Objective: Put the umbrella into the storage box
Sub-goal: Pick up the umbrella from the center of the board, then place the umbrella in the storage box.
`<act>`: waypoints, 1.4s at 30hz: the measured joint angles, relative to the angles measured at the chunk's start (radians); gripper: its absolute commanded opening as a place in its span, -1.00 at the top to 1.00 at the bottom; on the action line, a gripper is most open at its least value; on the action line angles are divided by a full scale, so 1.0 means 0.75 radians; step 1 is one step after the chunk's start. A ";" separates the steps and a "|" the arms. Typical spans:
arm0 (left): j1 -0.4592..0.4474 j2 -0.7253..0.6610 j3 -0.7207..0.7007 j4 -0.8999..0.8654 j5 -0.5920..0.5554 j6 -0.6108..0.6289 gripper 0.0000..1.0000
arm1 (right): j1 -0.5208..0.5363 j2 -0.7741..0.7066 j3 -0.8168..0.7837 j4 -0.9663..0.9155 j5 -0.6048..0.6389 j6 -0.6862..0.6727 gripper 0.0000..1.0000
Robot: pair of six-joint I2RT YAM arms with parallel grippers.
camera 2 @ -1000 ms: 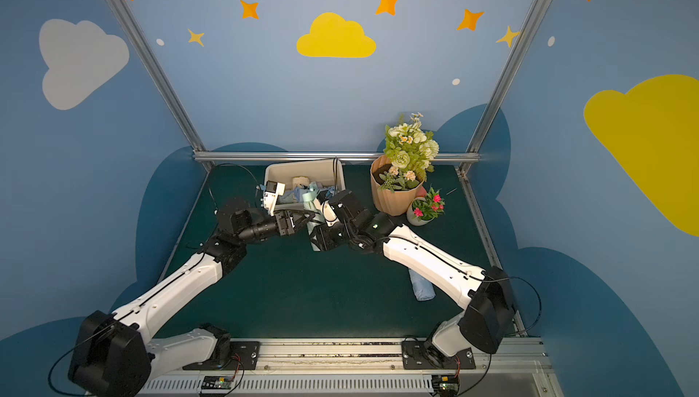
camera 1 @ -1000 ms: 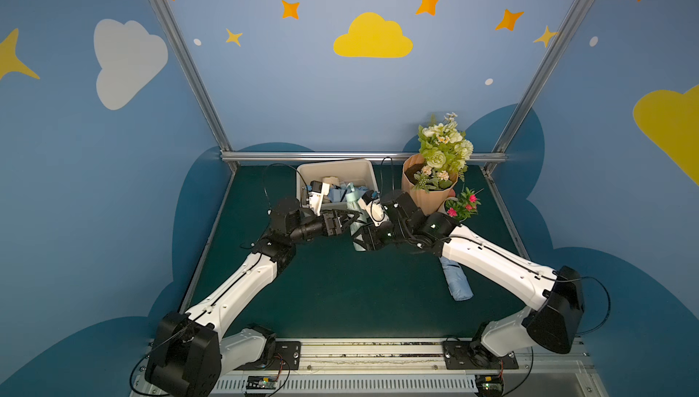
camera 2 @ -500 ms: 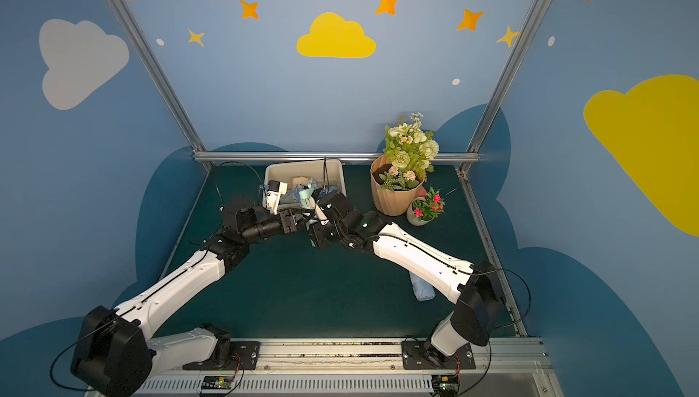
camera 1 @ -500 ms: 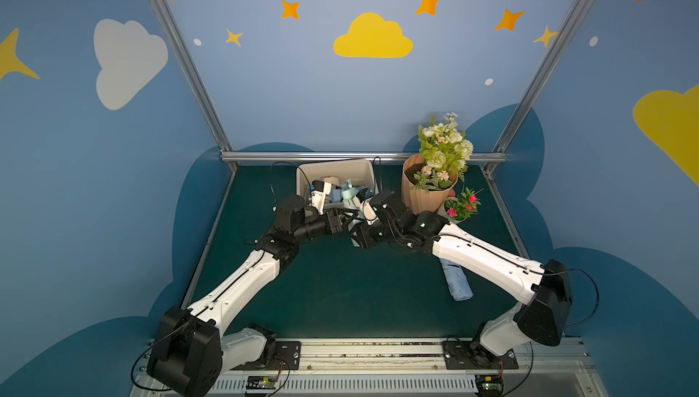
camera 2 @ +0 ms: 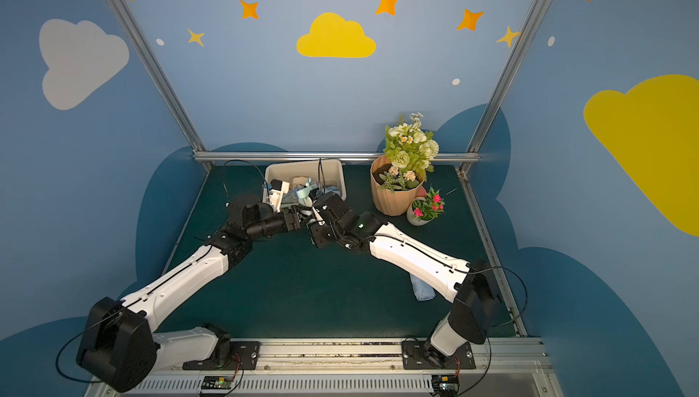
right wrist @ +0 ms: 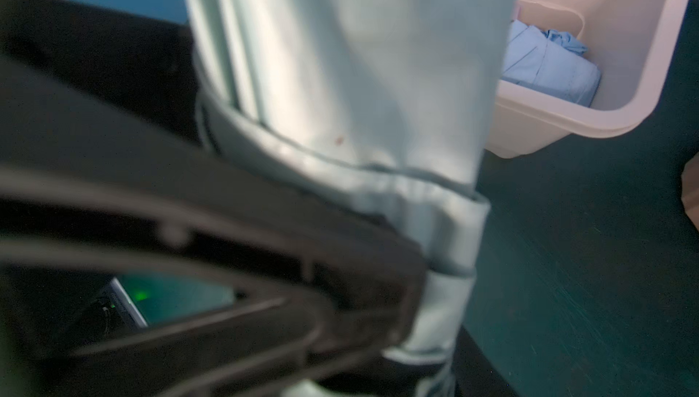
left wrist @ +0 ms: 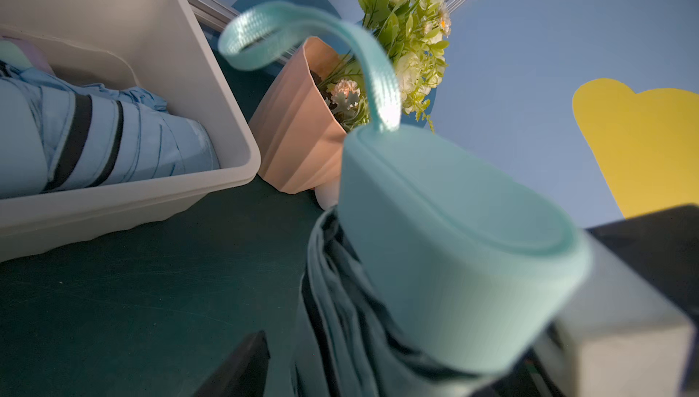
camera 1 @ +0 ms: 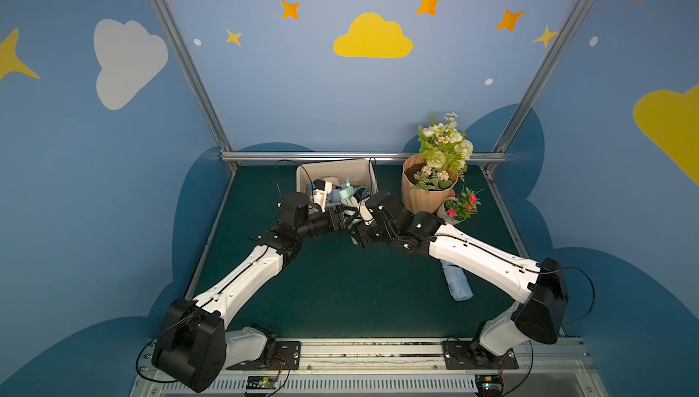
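Note:
A mint-green folded umbrella (camera 1: 346, 191) (camera 2: 302, 193) stands tilted just in front of the storage box (camera 1: 336, 166) (camera 2: 302, 167), handle and strap upward. My right gripper (camera 1: 357, 214) is shut on its folded cloth. My left gripper (camera 1: 340, 221) (left wrist: 359, 368) reaches in from the left, open, and one dark finger (left wrist: 247, 361) stands clear of the cloth. In the left wrist view the umbrella's handle (left wrist: 454, 244) fills the foreground beside the box's wall (left wrist: 212, 85). The right wrist view shows the umbrella's pale cloth (right wrist: 359, 73) and the box's rim (right wrist: 624, 36) behind it.
A light blue folded umbrella (left wrist: 113, 141) (right wrist: 548, 62) lies inside the box. Another blue one (camera 1: 457, 281) (camera 2: 423, 289) lies on the green table under my right arm. A peach ribbed flower pot (camera 1: 423, 191) (camera 2: 393, 194) and a small pot of pink flowers (camera 1: 459, 208) stand to the right of the box.
Both grippers and the mint umbrella have shifted slightly. My left gripper's jaws narrowed on the umbrella and have widened again.

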 measured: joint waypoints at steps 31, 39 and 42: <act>0.095 0.304 0.834 -0.686 -0.519 1.046 0.95 | -0.053 -0.382 -0.400 0.201 0.301 0.131 -0.96; -0.103 0.579 0.988 -0.823 -0.760 1.671 0.95 | -0.080 -0.496 -0.491 0.202 0.346 0.179 -0.96; -0.124 0.695 1.030 -0.806 -0.880 1.884 0.95 | -0.081 -0.504 -0.505 0.201 0.349 0.191 -0.96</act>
